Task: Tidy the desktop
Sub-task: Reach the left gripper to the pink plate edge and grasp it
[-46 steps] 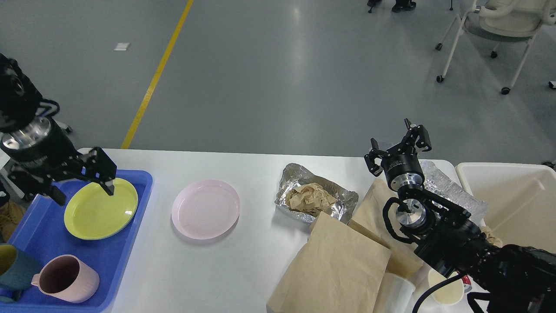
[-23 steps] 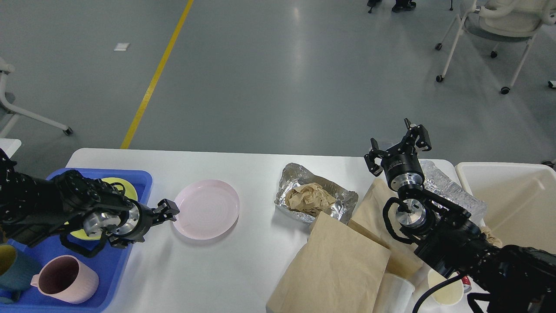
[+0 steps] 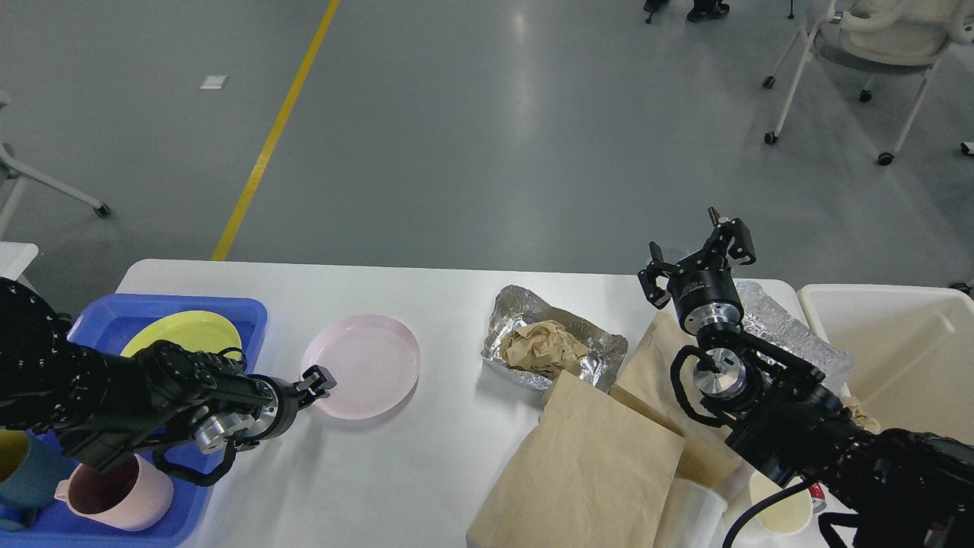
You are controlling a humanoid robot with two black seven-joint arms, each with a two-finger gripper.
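The white desktop (image 3: pixel 380 472) spans the view. A pink plate (image 3: pixel 360 365) lies on it left of centre. My left gripper (image 3: pixel 319 377) is low at the plate's front-left rim; it is small and dark, so its fingers cannot be told apart. My right gripper (image 3: pixel 696 243) is open and empty, raised above the far right part of the desktop. Crumpled foil (image 3: pixel 601 354) holding a ball of brown paper (image 3: pixel 542 344) lies at centre right. Brown paper bags (image 3: pixel 586 464) lie in front of it.
A blue tray (image 3: pixel 251 316) at the left holds a yellow plate (image 3: pixel 183 331), a pink mug (image 3: pixel 114 487) and a teal mug (image 3: pixel 15 464). An off-white bin (image 3: pixel 898 342) stands at the right. Clear plastic wrap (image 3: pixel 791 335) and paper cups (image 3: pixel 780 510) lie by my right arm.
My left arm has let go of the yellow plate in the tray, dropped low and swung right to the pink plate's rim. The right arm has not moved.
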